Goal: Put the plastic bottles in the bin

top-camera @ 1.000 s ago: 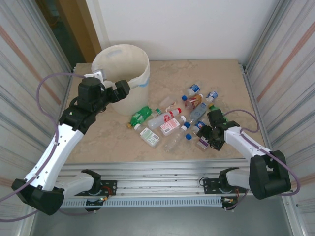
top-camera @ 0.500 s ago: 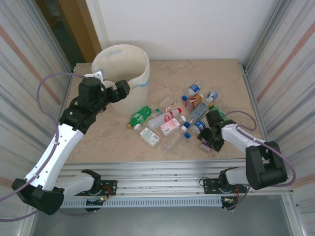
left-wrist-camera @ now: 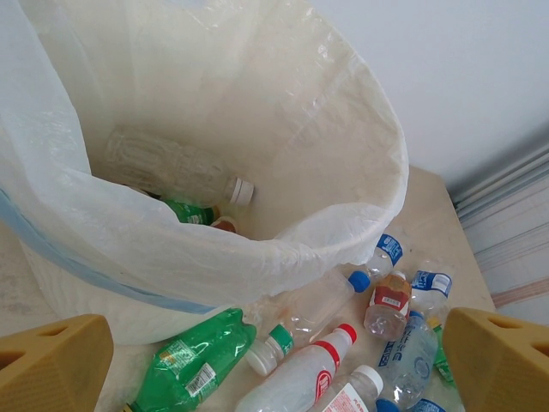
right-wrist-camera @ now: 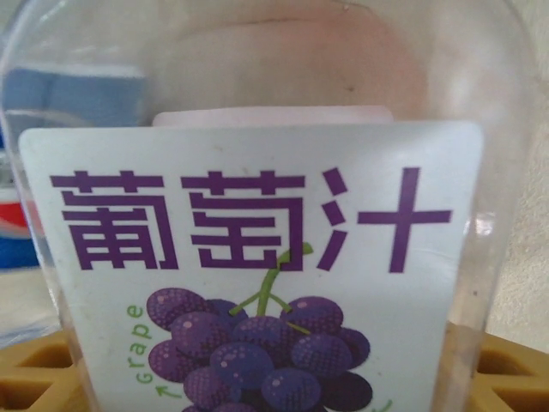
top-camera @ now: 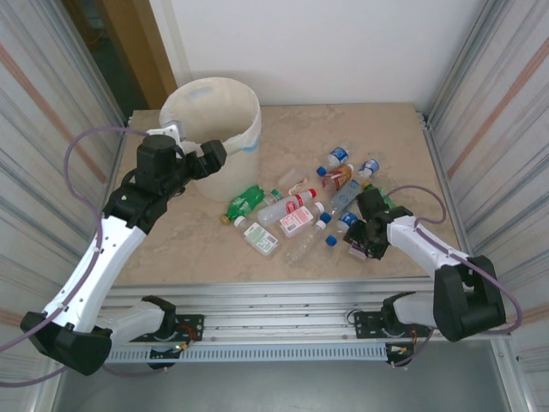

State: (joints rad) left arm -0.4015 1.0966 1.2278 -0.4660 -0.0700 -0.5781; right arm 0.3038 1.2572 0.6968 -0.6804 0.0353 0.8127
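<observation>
My left gripper point(top-camera: 210, 157) point(left-wrist-camera: 274, 369) hangs open beside the near rim of the bin point(top-camera: 249, 129) point(left-wrist-camera: 343, 146), nothing between its yellow fingertips. Inside the bin lie a clear bottle point(left-wrist-camera: 171, 167) and a green one point(left-wrist-camera: 193, 212). Several plastic bottles lie in a heap on the table: a green one point(top-camera: 244, 203) point(left-wrist-camera: 193, 365), a white one with a red label point(top-camera: 298, 221), blue-capped clear ones point(top-camera: 336, 158). At the heap's right end my right gripper point(top-camera: 360, 245) is shut on a clear grape juice bottle point(right-wrist-camera: 257, 257), whose sides press against both fingers.
Corrugated metal walls stand close on both sides of the marble-patterned table point(top-camera: 189, 249). The aluminium rail point(top-camera: 274, 300) runs along the near edge. More loose bottles point(left-wrist-camera: 403, 343) crowd the area just below and right of the bin.
The right gripper's jaws narrowed around the grape juice bottle. The left arm has not moved.
</observation>
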